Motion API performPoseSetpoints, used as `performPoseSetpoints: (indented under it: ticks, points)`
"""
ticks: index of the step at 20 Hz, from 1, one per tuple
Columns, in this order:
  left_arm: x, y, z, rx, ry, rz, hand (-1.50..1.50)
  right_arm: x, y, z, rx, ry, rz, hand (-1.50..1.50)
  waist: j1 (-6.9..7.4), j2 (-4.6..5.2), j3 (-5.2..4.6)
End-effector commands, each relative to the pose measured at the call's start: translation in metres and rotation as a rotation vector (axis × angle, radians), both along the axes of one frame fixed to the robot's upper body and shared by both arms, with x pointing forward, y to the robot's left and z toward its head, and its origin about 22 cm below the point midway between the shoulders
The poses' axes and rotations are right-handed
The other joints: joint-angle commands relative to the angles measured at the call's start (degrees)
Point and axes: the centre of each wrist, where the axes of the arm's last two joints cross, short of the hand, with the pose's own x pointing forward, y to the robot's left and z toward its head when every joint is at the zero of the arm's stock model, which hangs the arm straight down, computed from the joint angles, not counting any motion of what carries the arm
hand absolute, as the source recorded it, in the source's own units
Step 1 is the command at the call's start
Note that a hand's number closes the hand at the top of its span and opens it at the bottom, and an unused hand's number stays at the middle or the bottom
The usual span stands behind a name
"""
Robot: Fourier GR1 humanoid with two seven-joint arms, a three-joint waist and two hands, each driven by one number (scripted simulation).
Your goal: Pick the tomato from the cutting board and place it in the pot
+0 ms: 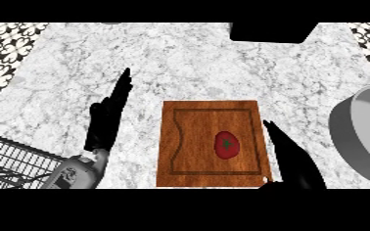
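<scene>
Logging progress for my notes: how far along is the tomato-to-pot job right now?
Nothing is done yet: the tomato lies on the cutting board. In hand: the right robot hand, fingers straight, sits at the board's right edge, not touching the tomato. The left robot hand rests open. Left: grasp, carry, place in the pot.

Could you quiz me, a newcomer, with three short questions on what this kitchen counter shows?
1. True or false: the tomato lies on the cutting board.
2. Which hand is nearer the tomato: A) left hand B) right hand?
3. Fill in: the pot shows at the view's ____ edge.

Key: 1 true. 2 B. 3 right.
</scene>
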Motion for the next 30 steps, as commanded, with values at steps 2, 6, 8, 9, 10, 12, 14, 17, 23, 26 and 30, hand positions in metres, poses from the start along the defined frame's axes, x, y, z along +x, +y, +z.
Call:
performPoseSetpoints:
  ticks: [2,6,8,9,10,12,14,17,23,26,30]
  points:
    - [-0.009,0.075,-0.016,0.202,0.050,0.126,0.00,0.021,0.031,0.015,-0.039,0.144,0.033,-1.50,1.40,-0.13,-1.31]
    - [-0.008,0.080,-0.020,0.203,0.057,0.135,0.00,0.038,0.049,0.018,-0.032,0.182,0.051,-1.50,0.74,-0.12,-1.28]
    - [-0.004,0.086,-0.016,0.209,0.050,0.150,0.00,0.043,0.052,0.024,-0.046,0.184,0.034,-1.50,0.44,-0.29,-1.32]
    - [-0.007,0.090,-0.022,0.225,0.064,0.140,0.00,0.046,0.053,0.018,-0.058,0.202,0.033,-1.50,0.88,-0.19,-1.33]
    - [-0.005,0.091,-0.018,0.213,0.063,0.139,0.00,0.049,0.047,0.018,-0.083,0.210,0.034,-1.50,0.33,-0.33,-1.30]
    - [-0.009,0.088,-0.019,0.211,0.058,0.140,0.00,0.058,0.056,0.010,-0.083,0.227,0.006,-1.50,1.28,-0.37,-1.26]
    - [-0.001,0.085,-0.017,0.206,0.060,0.152,0.00,0.058,0.069,0.007,-0.104,0.252,0.046,-1.50,-0.16,-0.38,-1.23]
    - [-0.004,0.096,-0.023,0.218,0.050,0.143,0.00,0.065,0.065,0.005,-0.108,0.266,0.049,-1.50,-0.16,-0.36,-1.26]
    - [0.003,0.097,-0.012,0.211,0.040,0.155,0.00,0.079,0.073,-0.008,-0.114,0.323,0.024,-1.50,-0.17,-0.54,-1.19]
    - [-0.005,0.092,-0.024,0.210,0.073,0.156,0.00,0.085,0.085,-0.012,-0.134,0.319,0.015,-1.50,0.05,-0.55,-1.18]
    - [-0.008,0.098,-0.028,0.206,0.051,0.164,0.00,0.086,0.077,-0.017,-0.133,0.331,0.036,-1.50,-1.23,-0.61,-1.19]
